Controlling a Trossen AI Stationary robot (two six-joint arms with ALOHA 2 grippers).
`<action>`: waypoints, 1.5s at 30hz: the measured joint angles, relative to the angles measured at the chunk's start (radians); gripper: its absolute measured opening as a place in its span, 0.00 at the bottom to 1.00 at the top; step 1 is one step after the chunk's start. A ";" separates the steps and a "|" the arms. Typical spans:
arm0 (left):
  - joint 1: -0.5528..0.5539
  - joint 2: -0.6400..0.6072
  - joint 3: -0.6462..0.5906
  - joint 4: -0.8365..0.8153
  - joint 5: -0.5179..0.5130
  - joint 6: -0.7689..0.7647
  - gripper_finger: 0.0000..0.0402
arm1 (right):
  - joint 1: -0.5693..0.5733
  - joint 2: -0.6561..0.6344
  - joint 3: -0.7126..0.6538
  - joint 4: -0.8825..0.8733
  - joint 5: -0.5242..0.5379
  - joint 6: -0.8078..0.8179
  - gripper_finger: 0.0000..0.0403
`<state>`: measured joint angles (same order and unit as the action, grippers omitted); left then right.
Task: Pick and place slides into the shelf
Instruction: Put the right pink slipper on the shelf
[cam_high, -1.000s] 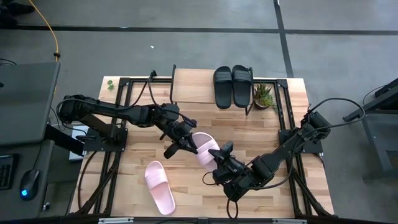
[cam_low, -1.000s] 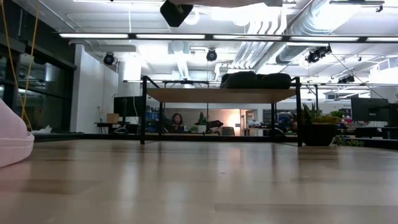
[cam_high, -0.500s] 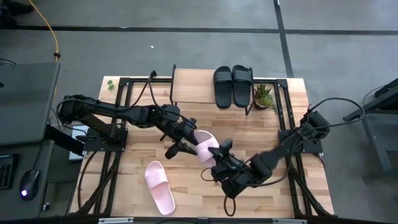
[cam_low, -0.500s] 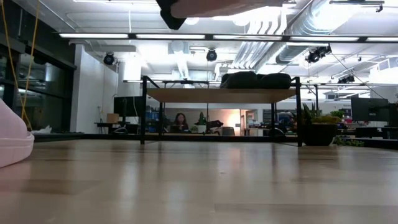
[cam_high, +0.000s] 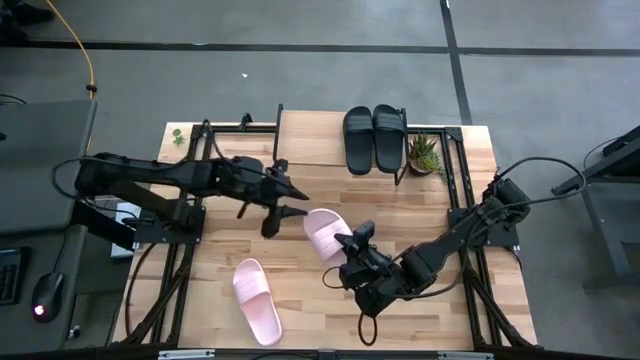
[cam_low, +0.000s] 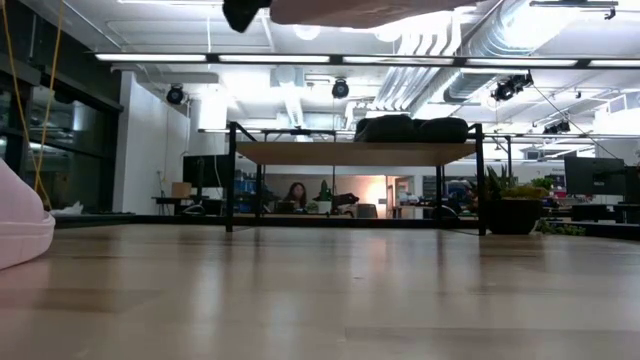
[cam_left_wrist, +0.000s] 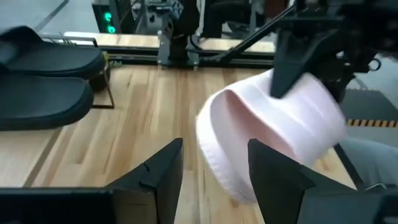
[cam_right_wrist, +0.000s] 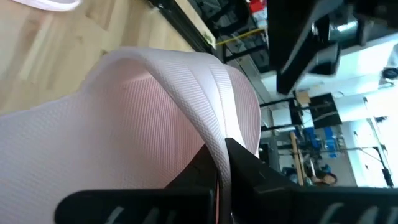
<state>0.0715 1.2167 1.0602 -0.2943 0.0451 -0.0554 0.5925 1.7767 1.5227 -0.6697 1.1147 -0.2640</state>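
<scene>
High view: left tool (cam_high: 272, 207) just let go of pink slide (cam_high: 324, 235), fingers apart, pulled back toward worktop's left edge. Right tool (cam_high: 347, 248) clamped on slide strap, holds it alone above worktop middle. Handover done; shelf (cam_high: 310, 140) next.

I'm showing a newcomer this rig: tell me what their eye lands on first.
First, the pink slide held up over mid-table, the right gripper shut on its strap, while the left gripper stands open just beside it. Next, the black pair on the shelf at the far edge, and the other pink slide lying on the table near the front.
</scene>
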 joint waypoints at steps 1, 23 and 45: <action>0.000 -0.012 0.000 -0.019 0.002 -0.001 0.40 | -0.004 0.000 0.000 0.001 0.013 0.001 0.00; -0.084 -0.030 -0.011 -0.283 -0.026 0.003 0.31 | -0.190 -0.002 0.136 0.022 0.025 0.058 0.00; 0.066 -0.149 -0.176 -0.077 -0.088 0.137 0.30 | -0.565 -0.034 0.257 -0.153 -0.280 0.064 0.00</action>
<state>0.1370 1.0681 0.8843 -0.3709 -0.0425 0.0816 0.0271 1.7427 1.7801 -0.8225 0.8342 -0.1996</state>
